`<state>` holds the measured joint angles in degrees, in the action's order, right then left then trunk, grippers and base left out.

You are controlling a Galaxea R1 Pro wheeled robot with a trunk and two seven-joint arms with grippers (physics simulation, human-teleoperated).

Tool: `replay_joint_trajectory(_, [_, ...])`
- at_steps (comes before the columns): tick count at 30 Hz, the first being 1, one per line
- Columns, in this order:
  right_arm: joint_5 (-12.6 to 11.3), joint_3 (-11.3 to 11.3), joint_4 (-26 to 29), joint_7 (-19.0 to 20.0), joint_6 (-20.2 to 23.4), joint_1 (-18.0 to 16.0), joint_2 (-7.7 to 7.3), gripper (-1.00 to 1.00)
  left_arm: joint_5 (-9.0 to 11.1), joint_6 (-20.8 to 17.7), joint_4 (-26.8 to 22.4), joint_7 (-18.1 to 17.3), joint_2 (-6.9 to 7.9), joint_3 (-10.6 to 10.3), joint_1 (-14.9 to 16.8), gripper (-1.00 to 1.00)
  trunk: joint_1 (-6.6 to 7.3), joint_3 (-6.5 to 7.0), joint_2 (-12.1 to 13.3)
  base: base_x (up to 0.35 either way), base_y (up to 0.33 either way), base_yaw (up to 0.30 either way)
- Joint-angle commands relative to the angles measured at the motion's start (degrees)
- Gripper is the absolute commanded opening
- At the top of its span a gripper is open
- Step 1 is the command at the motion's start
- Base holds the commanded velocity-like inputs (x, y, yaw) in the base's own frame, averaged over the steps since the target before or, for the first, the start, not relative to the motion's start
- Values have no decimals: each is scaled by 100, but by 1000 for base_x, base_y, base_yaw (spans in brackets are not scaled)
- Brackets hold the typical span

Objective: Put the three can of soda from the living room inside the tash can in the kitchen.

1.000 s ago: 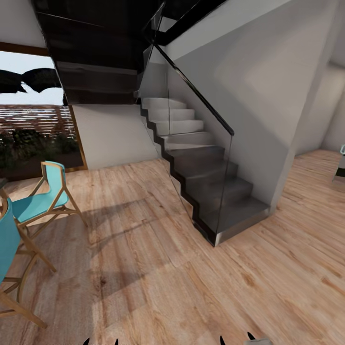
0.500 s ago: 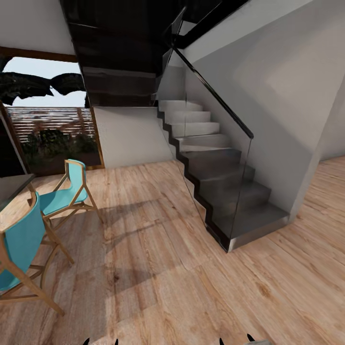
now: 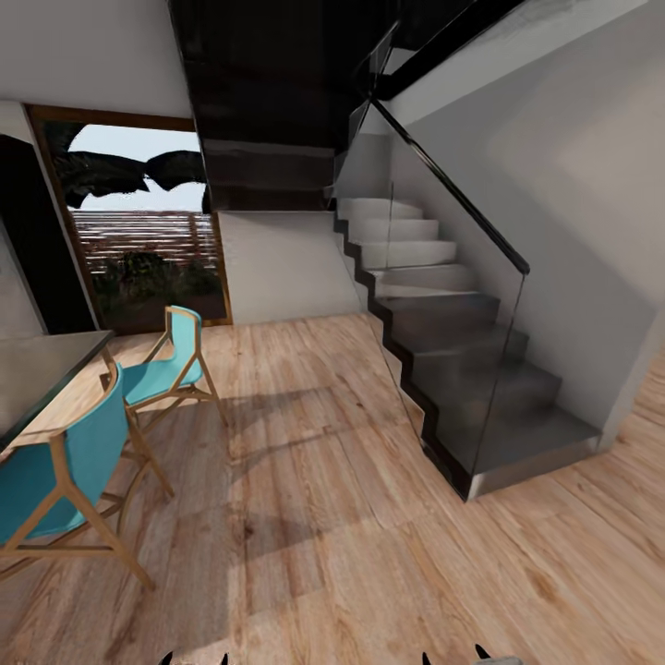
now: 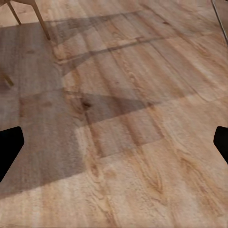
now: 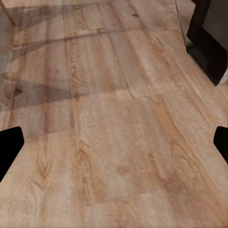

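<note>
Our view had swung left: the stairs shifted right, more of the table entered. Left gripper and right gripper stood apart, empty. No cans seen; we judged delivery unfinished.

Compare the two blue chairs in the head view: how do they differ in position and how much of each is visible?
The far chair stands whole in view, nearer the glass door; the near chair is cut off by the picture's left edge. The near chair sits beside the dark table, while the far chair stands past its end. The near chair looks larger, being closer. Both have blue seats and light wooden frames, and stand upright on the wood floor.
</note>
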<state>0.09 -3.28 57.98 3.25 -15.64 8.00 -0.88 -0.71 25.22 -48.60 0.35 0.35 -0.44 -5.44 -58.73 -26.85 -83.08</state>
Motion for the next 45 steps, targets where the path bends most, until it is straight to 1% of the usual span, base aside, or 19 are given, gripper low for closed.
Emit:
replay_joint_trajectory(1, [0, -9, -3, 0, 0, 0, 0, 100, 0, 0, 0, 0, 0, 0, 0, 100, 0, 6, 0, 0, 0, 216])
replay_joint_trajectory(14, [0, -54, -36, -7, 0, 0, 0, 100, 0, -1, 0, 0, 0, 0, 3, 100, 0, 69, 0, 0, 0, 219])
replay_joint_trajectory(18, [0, -56, -38, -8, 0, 0, 9, 100, 0, -4, 0, 0, 0, 0, 5, 100, 0, 73, 0, 0, 0, 240])
replay_joint_trajectory(21, [7, -58, -40, -9, 0, 0, 58, 100, 0, 0, 0, 0, 0, 0, 3, 100, 0, 75, 0, 0, 0, 244])
replay_joint_trajectory(24, [8, -59, -41, -9, 0, 0, 69, 100, 0, 0, 0, 0, 0, 0, 4, 100, 0, 75, 0, 0, 0, 246])
replay_joint_trajectory(45, [9, -59, -107, -9, 0, 0, 79, 100, 0, 1, 0, 0, 0, 0, 4, 100, 0, 75, 0, 0, 0, 246])
